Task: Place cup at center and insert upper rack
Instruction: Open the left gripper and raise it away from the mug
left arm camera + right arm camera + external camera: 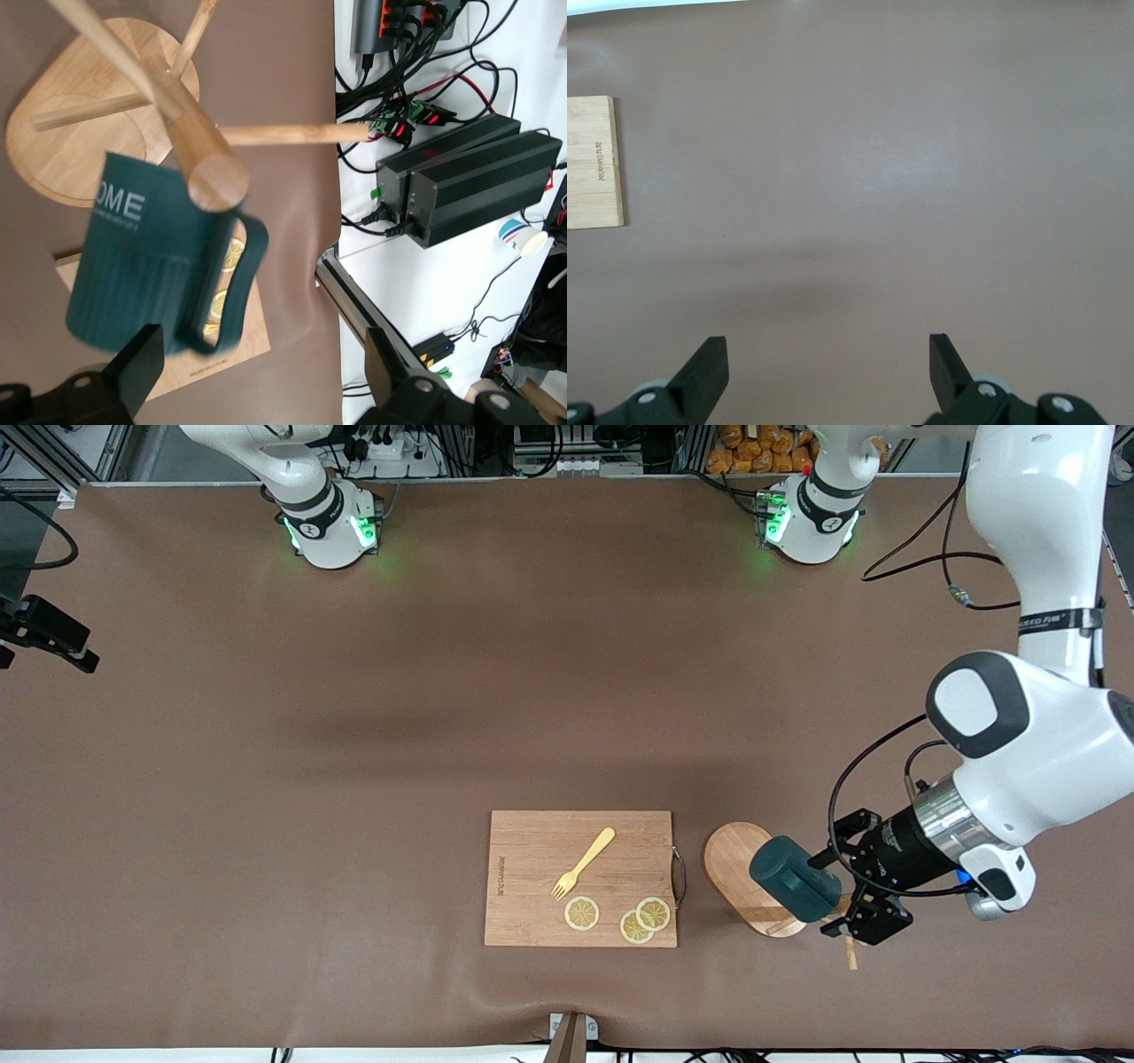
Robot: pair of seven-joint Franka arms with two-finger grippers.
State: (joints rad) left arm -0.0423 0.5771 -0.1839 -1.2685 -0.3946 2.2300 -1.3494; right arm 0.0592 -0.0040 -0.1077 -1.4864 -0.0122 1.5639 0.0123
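The cup (795, 878) is hung on the upper rack (742, 875), right beside the cutting board (580, 879) toward the left arm's end of the table. The left gripper (852, 903) is moving by it, jaws wide open, nothing held. The right gripper (824, 367) is waiting, jaws open too.

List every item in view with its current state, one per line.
cup: hung by its handle on a peg of the upper rack, tilted.
upper rack: standing upright beside the cutting board.
left gripper: open, next to the rack.
right gripper: open, holding nothing, waiting over bare table.
fork: lying on the cutting board.
lemon slices: flat on board.
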